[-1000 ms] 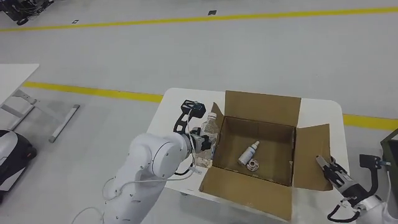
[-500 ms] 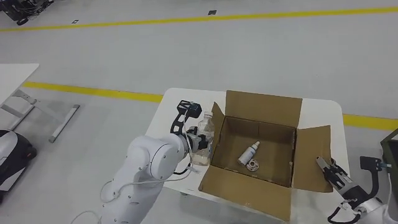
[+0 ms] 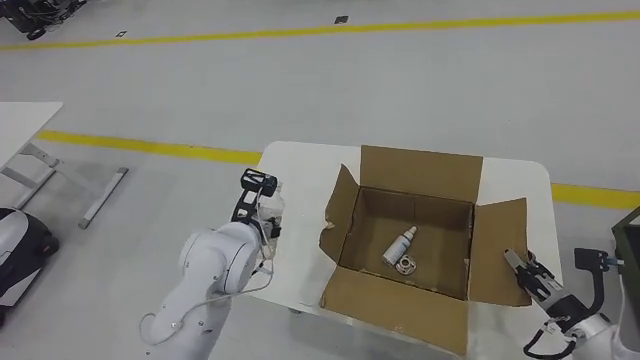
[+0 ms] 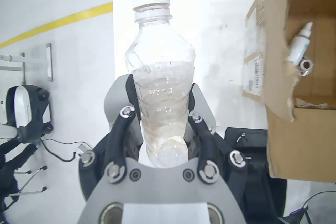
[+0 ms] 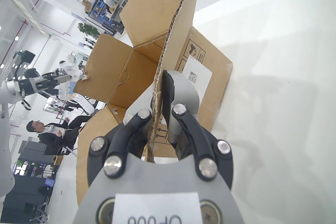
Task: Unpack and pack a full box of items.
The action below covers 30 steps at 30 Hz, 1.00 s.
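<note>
An open cardboard box [image 3: 400, 305] stands on the white table [image 3: 300, 165]. Inside lie a small white spray bottle [image 3: 399, 245] and a small metal part [image 3: 406, 266]; both also appear past the torn flap as the spray bottle [image 4: 299, 45] and the metal part [image 4: 304, 67]. My left gripper [image 4: 162, 93] is shut on a clear plastic water bottle [image 4: 160, 78] with a white cap, held over the table's left part, apart from the box; from above the bottle [image 3: 272, 205] is beside the left gripper [image 3: 262, 222]. My right gripper [image 5: 158, 89] is shut on the box's right flap [image 5: 173, 25], and from above this gripper [image 3: 520, 265] is at the flap [image 3: 505, 250].
The box takes up the middle and right of the table. Bare table surface lies to the left of the box [image 4: 228, 25]. A second white table [image 3: 20, 125] stands far left across the floor. People sit in the room behind.
My left gripper has carried the water bottle leftward, away from the box's left flap to the table's left part. The right gripper has stayed on the right flap.
</note>
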Each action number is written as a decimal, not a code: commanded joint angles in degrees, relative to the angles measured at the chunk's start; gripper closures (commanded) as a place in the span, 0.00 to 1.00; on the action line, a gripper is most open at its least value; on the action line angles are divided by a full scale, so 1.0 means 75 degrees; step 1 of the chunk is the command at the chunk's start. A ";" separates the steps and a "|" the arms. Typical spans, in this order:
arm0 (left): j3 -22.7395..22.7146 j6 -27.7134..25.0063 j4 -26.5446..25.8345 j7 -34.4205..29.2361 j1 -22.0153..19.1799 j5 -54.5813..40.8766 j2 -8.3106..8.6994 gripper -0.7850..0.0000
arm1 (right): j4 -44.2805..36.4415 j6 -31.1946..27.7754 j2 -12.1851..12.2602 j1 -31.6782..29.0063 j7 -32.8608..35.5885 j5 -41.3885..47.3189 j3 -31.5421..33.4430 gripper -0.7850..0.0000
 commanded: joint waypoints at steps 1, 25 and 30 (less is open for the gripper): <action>0.0181 -0.0019 0.0279 0.0248 0.0093 0.0342 -0.0001 1.00 | 0.0006 -0.0004 0.0002 0.0001 -0.0009 -0.0003 -0.0002 1.00; 0.0838 -0.0826 0.4796 0.1504 -0.1064 -0.1015 -0.0081 1.00 | -0.0012 -0.0120 0.0057 -0.0103 0.0093 0.0026 0.0182 1.00; 0.1117 -0.0751 0.5180 0.1781 -0.1291 -0.0860 -0.0104 1.00 | -0.0015 -0.0146 0.0065 -0.0139 0.0080 0.0030 0.0198 1.00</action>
